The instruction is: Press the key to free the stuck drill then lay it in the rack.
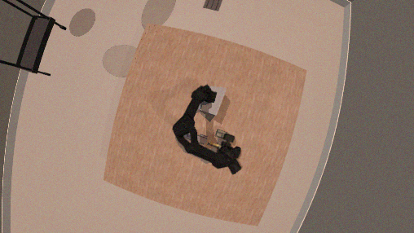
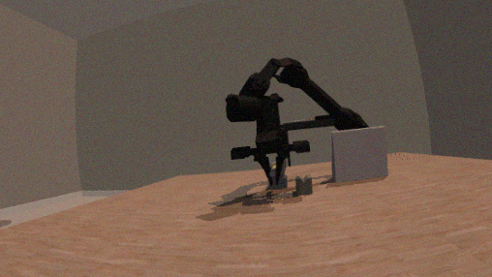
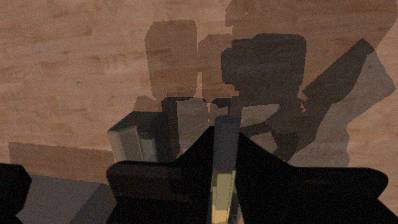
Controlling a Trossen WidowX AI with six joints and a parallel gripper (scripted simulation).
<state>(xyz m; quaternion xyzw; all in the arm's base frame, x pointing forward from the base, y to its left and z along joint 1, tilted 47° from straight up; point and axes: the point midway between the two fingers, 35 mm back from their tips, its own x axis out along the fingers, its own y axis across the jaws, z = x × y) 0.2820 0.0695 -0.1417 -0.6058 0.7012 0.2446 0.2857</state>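
Gripper (image 1: 231, 151) (image 2: 274, 184) (image 3: 220, 131): black, fingers narrow, closed on slim drill with slate-blue end and yellow section (image 1: 213, 144) (image 2: 274, 167) (image 3: 226, 145). Step in hand, as judged: drill gripped, transfer to rack; full release cannot be confirmed, nor key picked out. Next move calls for me to keep grip, bring drill over rack, align, lower. Drill lies between fingers, running to bottom edge of wrist frame, right of centre. Small grey-green notched block, presumed rack (image 1: 221, 134) (image 2: 303, 186) (image 3: 125, 142): near fingers, left of them in wrist frame. Pale grey box (image 1: 220, 95) (image 2: 360, 155): right of centre, exterior frame.
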